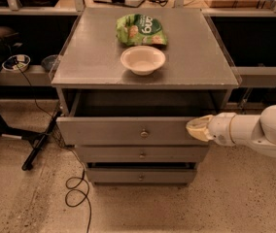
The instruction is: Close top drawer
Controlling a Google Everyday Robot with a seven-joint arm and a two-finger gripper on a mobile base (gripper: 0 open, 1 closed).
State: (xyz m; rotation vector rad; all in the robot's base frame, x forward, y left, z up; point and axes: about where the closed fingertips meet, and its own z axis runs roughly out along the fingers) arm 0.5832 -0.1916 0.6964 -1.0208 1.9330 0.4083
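Note:
The top drawer (pixel 128 130) is a wide grey box pulled partly out of the grey cabinet (pixel 89 57), with a small round metal knob (pixel 144 133) at the centre of its long front. Its dark inside shows behind the front. My gripper (pixel 196 129) comes in from the right on a white arm (pixel 259 132). Its cream tip rests against the right end of the drawer front.
Two narrower drawer fronts (pixel 140 154) sit below. A white bowl (pixel 143 59) and a green snack bag (pixel 140 29) lie on the cabinet top. A black cable (pixel 77 191) and a black stand leg (pixel 41 142) lie on the floor at left. Shelves run behind.

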